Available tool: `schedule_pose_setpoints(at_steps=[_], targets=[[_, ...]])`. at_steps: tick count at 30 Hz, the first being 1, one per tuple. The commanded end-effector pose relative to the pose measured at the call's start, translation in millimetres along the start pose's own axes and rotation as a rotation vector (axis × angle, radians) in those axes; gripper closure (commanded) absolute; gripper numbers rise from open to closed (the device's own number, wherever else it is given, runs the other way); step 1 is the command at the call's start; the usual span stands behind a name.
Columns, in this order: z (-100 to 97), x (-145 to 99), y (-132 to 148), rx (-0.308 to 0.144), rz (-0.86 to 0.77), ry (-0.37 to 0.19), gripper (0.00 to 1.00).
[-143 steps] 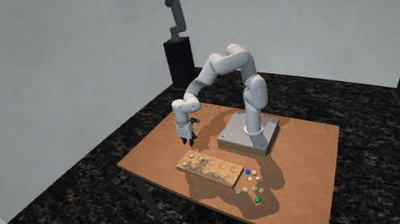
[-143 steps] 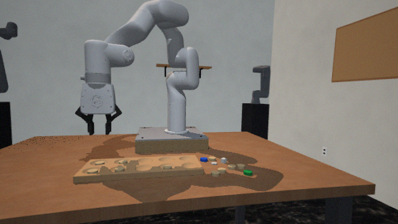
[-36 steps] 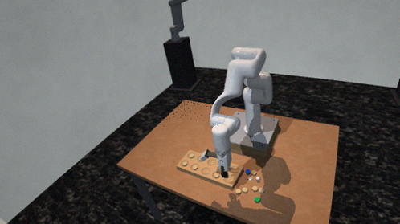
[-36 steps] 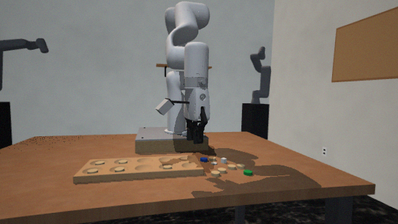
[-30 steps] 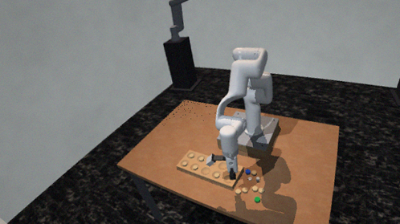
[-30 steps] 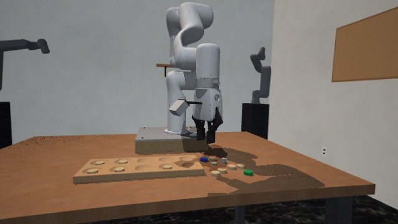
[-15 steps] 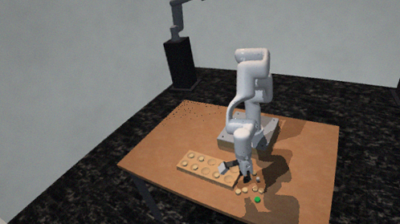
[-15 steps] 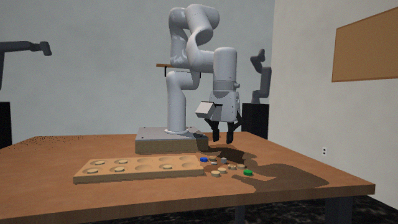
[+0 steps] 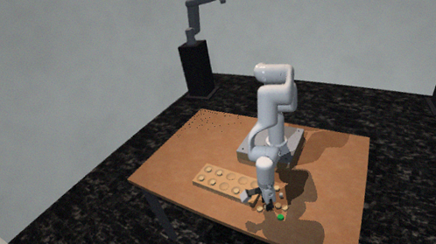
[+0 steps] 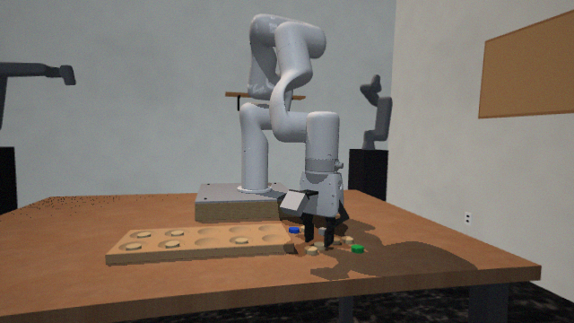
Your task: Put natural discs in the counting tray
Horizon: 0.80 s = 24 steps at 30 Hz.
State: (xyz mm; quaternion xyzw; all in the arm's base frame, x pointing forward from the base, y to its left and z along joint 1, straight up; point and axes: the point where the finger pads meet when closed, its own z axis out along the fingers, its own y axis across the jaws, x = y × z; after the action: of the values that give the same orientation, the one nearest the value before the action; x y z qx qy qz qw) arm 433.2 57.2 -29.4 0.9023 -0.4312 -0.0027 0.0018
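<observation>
Five natural discs sit in the counting tray [image 10: 197, 253], as far as the exterior view shows: four in the pockets at its left end and one [image 10: 241, 240] in the front row further right, with the other pockets bare. By that count four more are wanted.

The tray lies flat toward the front-left part of the table [image 10: 67, 278], its long side roughly parallel to the front edge. The loose stock is gathered just off the tray's right end, in the arm's shadow: several natural discs, among them one [image 10: 311, 250] nearest the front edge, a green disc [image 10: 357, 248] to their right, and a blue disc [image 10: 293, 230] close to the tray's back right corner.

The gripper [image 10: 319, 242] hangs straight down into this cluster, fingers partly apart and lowered to table height either side of a natural disc [image 10: 319, 245]; they do not look clamped on it yet. I judge the step in hand to be the pick of the next natural disc.

Next, the fingers should come together on that one disc without nudging its close neighbours, then lift it clear and carry it left to a bare pocket. The green and blue discs must stay on the table, apart from the tray.
</observation>
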Motion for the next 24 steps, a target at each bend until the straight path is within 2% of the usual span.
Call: schedule_pose_setpoints(at_steps=[1, 12, 13, 24], targets=[[2.5, 2.7, -4.6, 0.008, 0.0, 0.005, 0.53], [2.7, 2.7, -4.6, 0.008, 0.0, 0.005, 0.53], [2.7, 2.7, -4.6, 0.008, 0.0, 0.005, 1.0], [2.7, 2.7, -4.6, 0.008, 0.0, 0.005, 1.0]])
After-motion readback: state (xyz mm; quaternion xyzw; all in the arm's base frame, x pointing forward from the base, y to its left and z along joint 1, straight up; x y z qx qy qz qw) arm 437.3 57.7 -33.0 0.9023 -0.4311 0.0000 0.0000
